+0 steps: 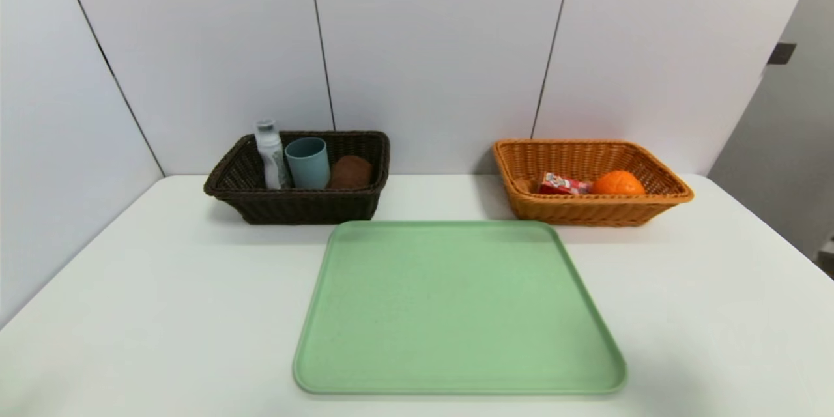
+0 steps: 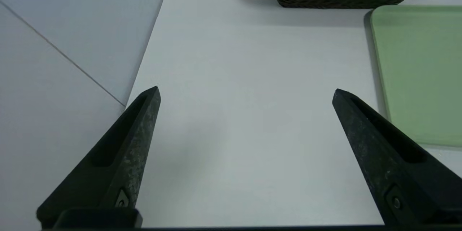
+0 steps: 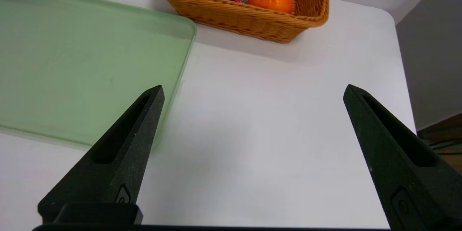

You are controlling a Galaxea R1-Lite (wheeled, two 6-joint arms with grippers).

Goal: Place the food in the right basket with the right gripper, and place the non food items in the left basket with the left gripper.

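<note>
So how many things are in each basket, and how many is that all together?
Dark basket: 3 (white bottle, blue cup, brown round thing)
Orange basket: 2 (red box, orange)
Green tray: 0
Total: 5

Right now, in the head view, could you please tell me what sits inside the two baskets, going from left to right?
White bottle → blue cup → brown round thing, all in the dark basket; then red carton → orange in the light basket.
</note>
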